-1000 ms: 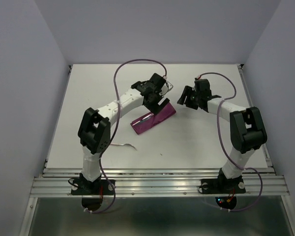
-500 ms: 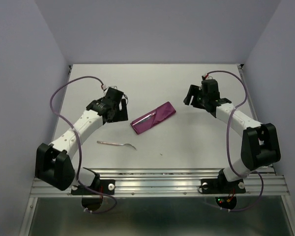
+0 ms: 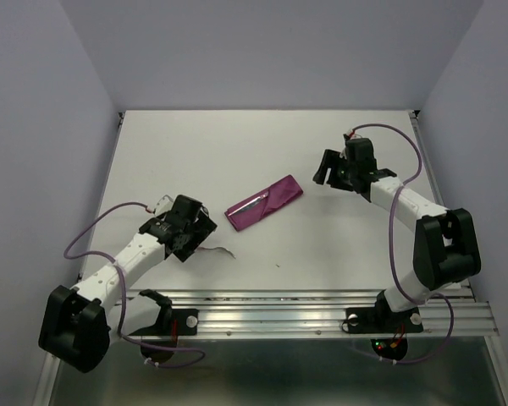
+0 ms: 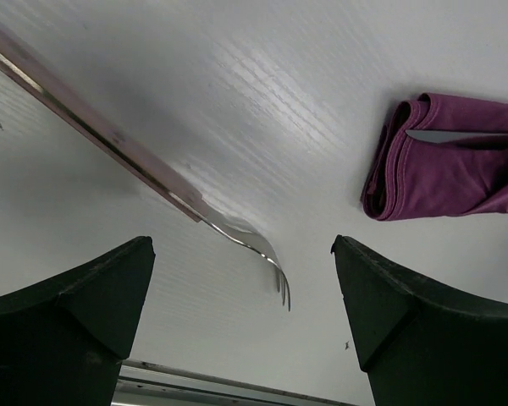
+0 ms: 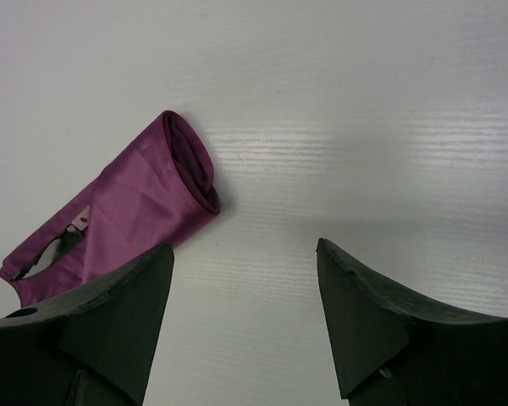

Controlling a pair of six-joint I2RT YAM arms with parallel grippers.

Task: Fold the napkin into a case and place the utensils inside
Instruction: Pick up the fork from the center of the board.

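The napkin is folded into a narrow burgundy case (image 3: 264, 202) lying at mid-table; it also shows in the left wrist view (image 4: 457, 169) and the right wrist view (image 5: 127, 211). A knife blade (image 4: 461, 135) shows in its open fold. A fork (image 4: 152, 173) with a pale pink handle lies on the table, its tines (image 3: 227, 251) showing beside my left gripper (image 3: 201, 239). That gripper is open and empty, hovering just above the fork (image 4: 241, 245). My right gripper (image 3: 323, 172) is open and empty, to the right of the case (image 5: 244, 245).
The white table (image 3: 237, 144) ends in a metal rail (image 3: 271, 304) at the near edge, close to the fork. Purple walls enclose the left, back and right sides. A small dark speck (image 3: 278, 266) lies near the front.
My left arm has swung from the case down and to the near left, and its gripper now sits over the fork. My right arm drew back from the case, then barely moved.
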